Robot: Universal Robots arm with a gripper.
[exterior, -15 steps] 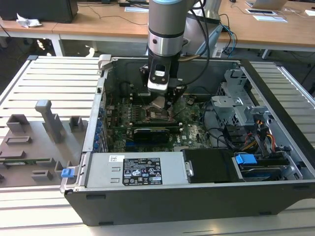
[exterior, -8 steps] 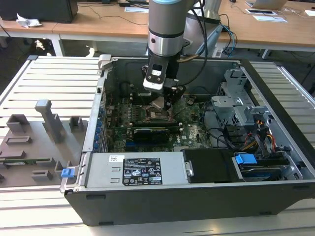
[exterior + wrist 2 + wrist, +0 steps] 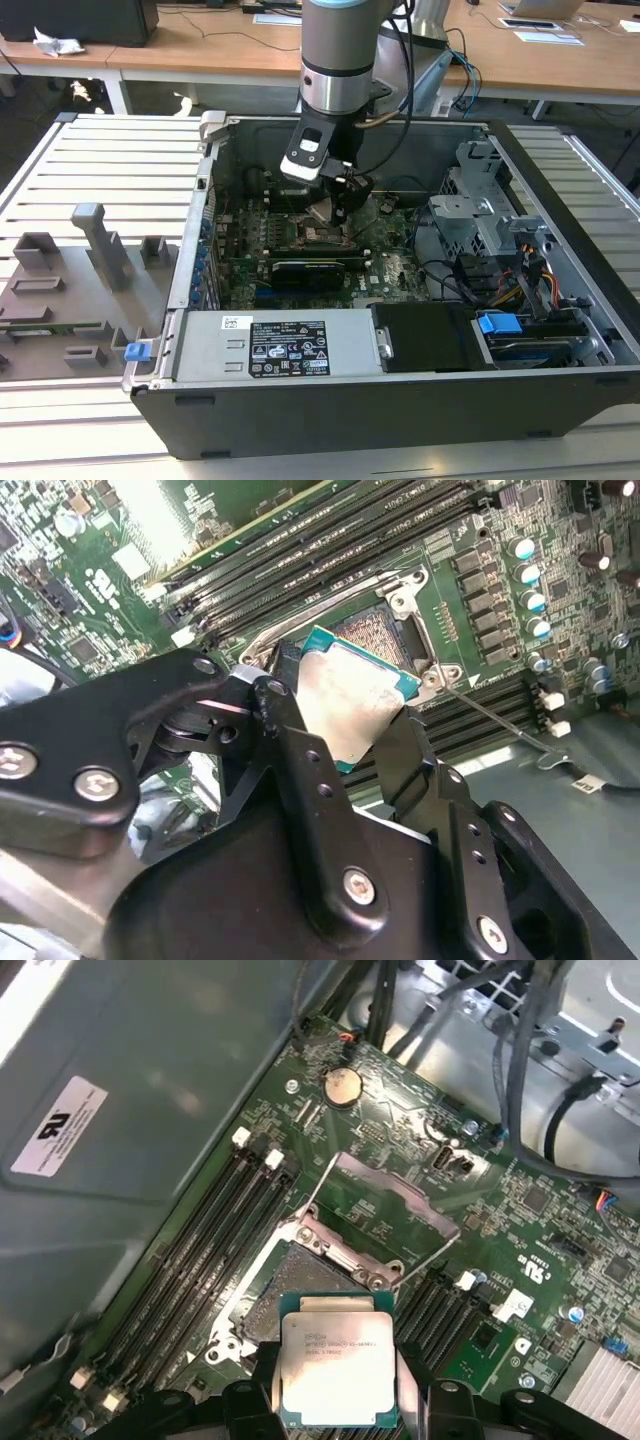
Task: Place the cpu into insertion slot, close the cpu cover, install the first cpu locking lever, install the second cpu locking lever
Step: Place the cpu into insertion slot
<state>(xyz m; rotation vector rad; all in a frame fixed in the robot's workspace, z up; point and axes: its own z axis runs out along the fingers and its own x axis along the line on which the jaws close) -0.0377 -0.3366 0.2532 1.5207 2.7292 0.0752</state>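
The arm [image 3: 335,60] reaches down into an open computer case [image 3: 560,380] that lies on a slatted bench [image 3: 100,170]. The jaws are closed on the chip [image 3: 335,1368], gripping it by two opposite edges with its pale metal top showing in both wrist views. In the second wrist view the chip [image 3: 355,705] sits tilted between the black fingers [image 3: 300,770], above the board and not seated.

The socket [image 3: 295,1280] is just beside the chip, partly hidden behind its far edge in the first wrist view, and its dark centre is bare. The cover [image 3: 385,1210] is swung up and open on the far side of the socket, its square window showing the green board behind it. Long black memory slots [image 3: 205,1250] run along both sides of the socket. A round silver coin battery [image 3: 343,1087] sits further back on the board, well apart from the chip. In the second wrist view a thin metal lever [image 3: 490,715] lies slanted next to the socket [image 3: 375,630].
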